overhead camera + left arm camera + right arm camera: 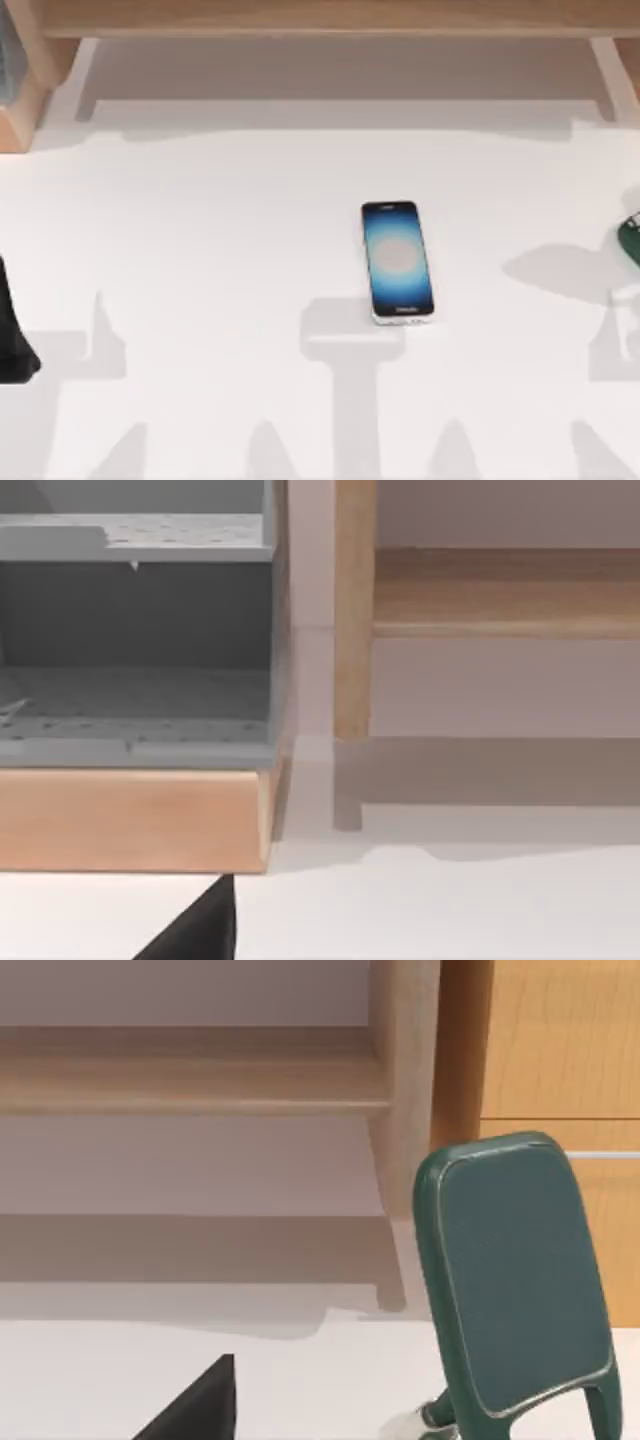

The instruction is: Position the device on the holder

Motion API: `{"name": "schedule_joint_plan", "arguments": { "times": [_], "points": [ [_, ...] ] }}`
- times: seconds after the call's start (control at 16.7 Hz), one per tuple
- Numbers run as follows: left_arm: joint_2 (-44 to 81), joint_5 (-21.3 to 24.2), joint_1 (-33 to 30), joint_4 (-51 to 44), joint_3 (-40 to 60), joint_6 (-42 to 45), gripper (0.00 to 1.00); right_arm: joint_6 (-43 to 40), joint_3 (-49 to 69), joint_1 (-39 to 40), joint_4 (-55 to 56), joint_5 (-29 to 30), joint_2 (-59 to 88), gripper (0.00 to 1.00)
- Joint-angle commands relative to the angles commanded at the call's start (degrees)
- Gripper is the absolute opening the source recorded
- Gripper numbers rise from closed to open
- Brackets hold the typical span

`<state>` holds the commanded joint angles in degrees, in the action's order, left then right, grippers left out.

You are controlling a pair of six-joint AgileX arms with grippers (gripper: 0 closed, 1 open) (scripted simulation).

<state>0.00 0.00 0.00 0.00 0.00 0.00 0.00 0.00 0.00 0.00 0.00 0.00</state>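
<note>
From above I see a bare white table under a wooden shelf frame running along the top of the frame, with long shadows falling across the lower half. The device lies flat, screen up and glowing blue, a little right of centre, nothing touching it. At the right edge, mid-height, a sliver of the green holder pokes in, well apart from the device. A dark piece of my left arm sits at the left edge. So I judge the task barely begun: the device must yet be picked up, carried right and set on the holder

In the left wrist view a grey perforated rack on a wooden base occupies the upper left, a wooden post stands at centre, and white table runs along the bottom. I cannot tell how the left gripper stands

In the right wrist view the holder stands tilted back at lower right, its green plate empty, with wooden cabinet panels behind. The right gripper's state I cannot tell either
</note>
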Motion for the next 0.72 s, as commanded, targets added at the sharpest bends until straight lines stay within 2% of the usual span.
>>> {"name": "schedule_joint_plan", "arguments": {
  "times": [0.36,0.72],
  "points": [
    [0.0,0.0,0.0,0.0,0.0,0.0,1.0,1.82,4.74,1.52,-3.24,-0.26,5.63,1.0],
    [0.0,0.0,0.0,0.0,0.0,0.0,1.0,8.57,25.39,6.87,-17.34,-0.6,29.11,1.0]
  ]
}}
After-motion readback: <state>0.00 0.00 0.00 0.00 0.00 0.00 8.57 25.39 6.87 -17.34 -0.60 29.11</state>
